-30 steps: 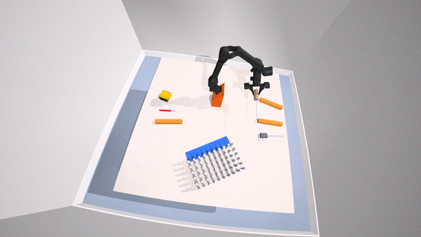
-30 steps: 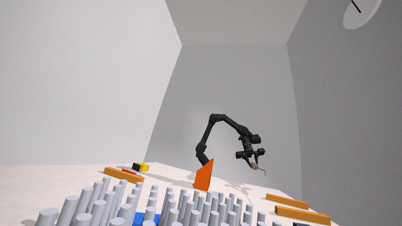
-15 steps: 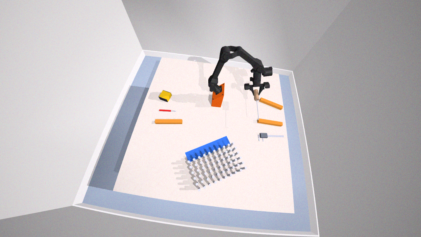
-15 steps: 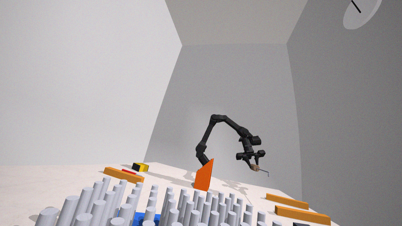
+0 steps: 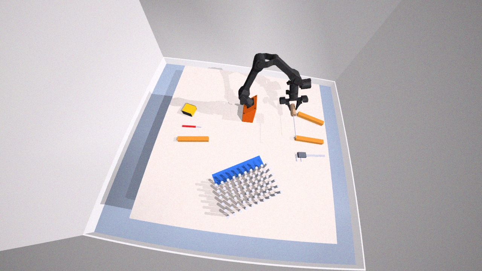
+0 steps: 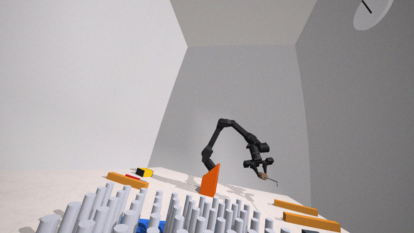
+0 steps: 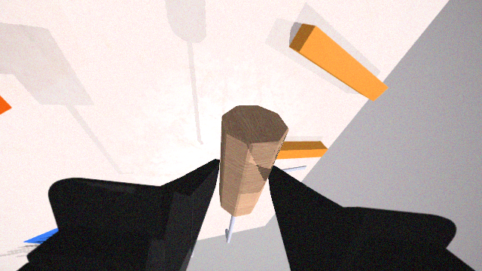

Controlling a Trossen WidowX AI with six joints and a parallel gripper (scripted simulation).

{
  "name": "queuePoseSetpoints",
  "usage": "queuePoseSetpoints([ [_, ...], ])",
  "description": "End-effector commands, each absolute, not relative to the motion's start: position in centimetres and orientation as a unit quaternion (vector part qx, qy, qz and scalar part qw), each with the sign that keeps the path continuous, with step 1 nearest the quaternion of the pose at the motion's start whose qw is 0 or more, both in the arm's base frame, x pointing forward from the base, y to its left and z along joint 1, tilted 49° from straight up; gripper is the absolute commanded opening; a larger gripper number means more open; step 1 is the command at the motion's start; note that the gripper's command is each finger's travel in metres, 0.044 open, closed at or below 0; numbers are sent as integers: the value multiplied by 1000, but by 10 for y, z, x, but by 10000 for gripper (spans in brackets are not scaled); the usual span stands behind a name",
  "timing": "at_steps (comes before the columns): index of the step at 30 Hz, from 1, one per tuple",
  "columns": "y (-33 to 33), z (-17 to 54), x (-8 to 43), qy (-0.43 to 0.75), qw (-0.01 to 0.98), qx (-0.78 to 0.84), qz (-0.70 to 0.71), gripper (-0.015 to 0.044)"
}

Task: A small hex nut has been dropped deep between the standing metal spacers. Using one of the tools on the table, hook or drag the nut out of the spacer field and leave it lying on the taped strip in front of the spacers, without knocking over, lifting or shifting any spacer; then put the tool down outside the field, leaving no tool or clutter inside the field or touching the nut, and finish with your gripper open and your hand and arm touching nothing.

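My gripper (image 5: pixel 293 107) (image 6: pixel 262 174) (image 7: pixel 244 167) is shut on the wooden handle of the hook tool (image 5: pixel 292 110) (image 6: pixel 263 176) (image 7: pixel 246 162). I hold the tool in the air at the right of the arm base, its thin rod and bent tip pointing away from the fingers. The grey metal spacers (image 5: pixel 247 193) (image 6: pixel 179 223) stand in rows. The blue taped strip (image 5: pixel 255 161) (image 6: pixel 162 226) (image 7: pixel 43 235) lies along the field's side facing the arm base. The tool is outside the field. The hex nut is too small to make out for certain.
Two orange bars (image 5: pixel 310 118) (image 5: pixel 308 139) lie at right, near the held tool in the top view. A caliper (image 5: pixel 301 154) lies beyond them. A third orange bar (image 5: pixel 192 138), a red-handled tool (image 5: pixel 189 126) and a yellow block (image 5: pixel 189 109) lie at left.
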State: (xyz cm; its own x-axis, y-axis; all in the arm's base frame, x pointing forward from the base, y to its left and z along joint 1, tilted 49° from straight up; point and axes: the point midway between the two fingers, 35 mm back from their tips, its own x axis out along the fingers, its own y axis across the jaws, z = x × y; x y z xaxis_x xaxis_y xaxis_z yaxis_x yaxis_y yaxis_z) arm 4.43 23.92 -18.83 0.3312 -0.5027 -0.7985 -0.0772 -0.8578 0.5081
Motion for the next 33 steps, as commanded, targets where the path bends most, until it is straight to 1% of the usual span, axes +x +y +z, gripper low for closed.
queuePoseSetpoints([
  [1, 235, -193, 44, -184, 194, 793, -548, 0],
  [33, 211, -222, 38, -184, 194, 793, -548, 0],
])
